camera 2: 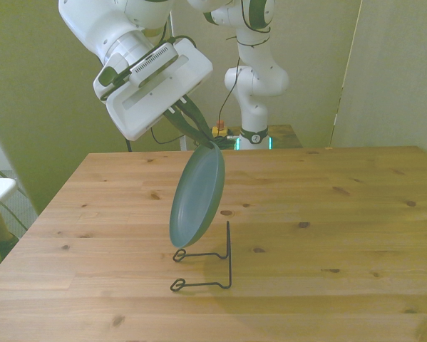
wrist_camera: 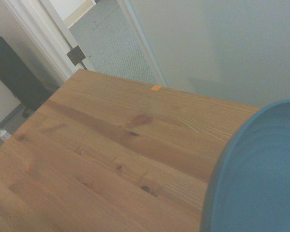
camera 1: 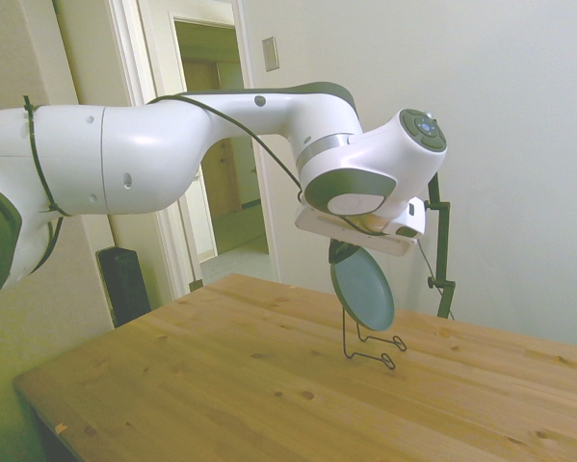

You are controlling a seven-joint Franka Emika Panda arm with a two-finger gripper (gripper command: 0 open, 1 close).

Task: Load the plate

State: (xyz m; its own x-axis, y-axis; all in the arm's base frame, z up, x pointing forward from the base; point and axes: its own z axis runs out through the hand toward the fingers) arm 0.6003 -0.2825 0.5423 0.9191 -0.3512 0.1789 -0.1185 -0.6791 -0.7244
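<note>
The teal-green plate point(camera 2: 197, 197) point(camera 1: 363, 290) hangs on edge in the air, tilted, with my gripper point(camera 2: 202, 138) point(camera 1: 339, 251) shut on its top rim. Its lower rim hovers just above the feet of a black wire rack point(camera 2: 212, 265) point(camera 1: 370, 346), which stands on the wooden table point(camera 2: 327, 214). The rack's upright post lies just to the front view's right of the plate. In the wrist view the plate point(wrist_camera: 261, 174) fills one corner, blurred, over the tabletop.
The base of my white arm point(camera 2: 254, 78) stands behind the table's far edge. A doorway point(camera 1: 216, 144) opens beyond the table in the side view. A small orange mark point(wrist_camera: 155, 88) sits at a table edge.
</note>
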